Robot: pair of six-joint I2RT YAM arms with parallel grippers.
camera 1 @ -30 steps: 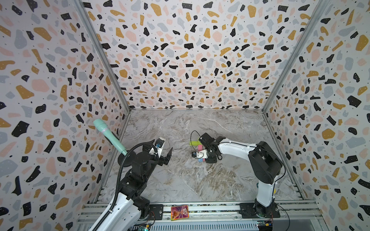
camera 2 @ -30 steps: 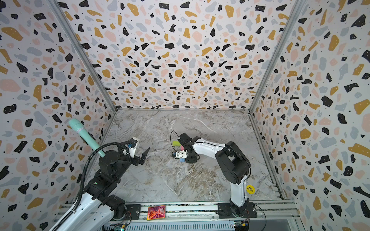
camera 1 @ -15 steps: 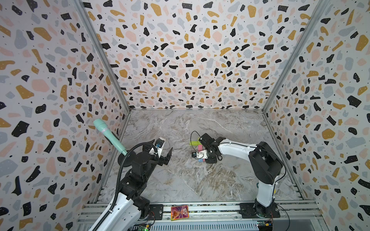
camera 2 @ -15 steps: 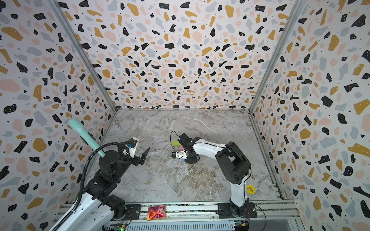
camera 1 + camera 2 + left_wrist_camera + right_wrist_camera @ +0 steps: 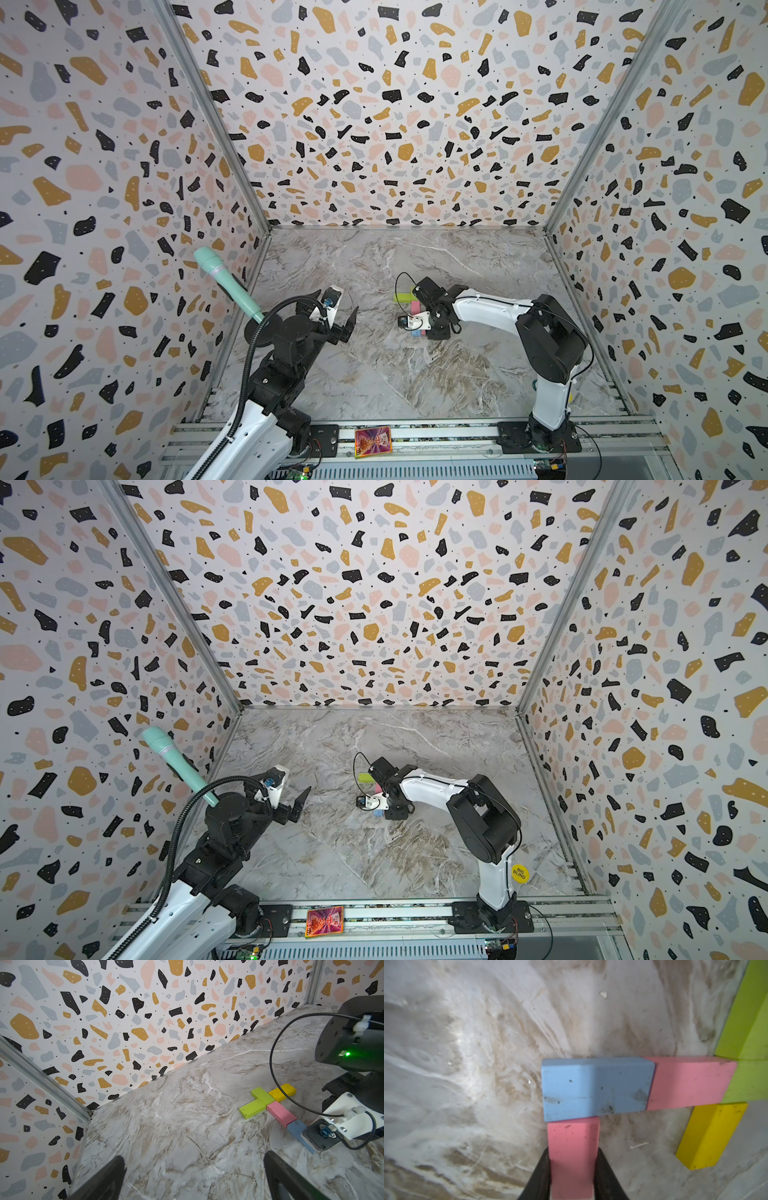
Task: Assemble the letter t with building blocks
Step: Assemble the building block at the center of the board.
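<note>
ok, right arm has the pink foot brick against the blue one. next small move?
Probably open the right gripper and back straight off. Its jaws are shut on the pink foot brick, whose end already butts the side of the blue brick at its outer end, so the foot looks placed. Pushing further would likely shift the blue brick.

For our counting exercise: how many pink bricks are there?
2. One pink brick lies between the green brick and blue brick; the other pink brick is in the right gripper, touching the blue brick.
</note>
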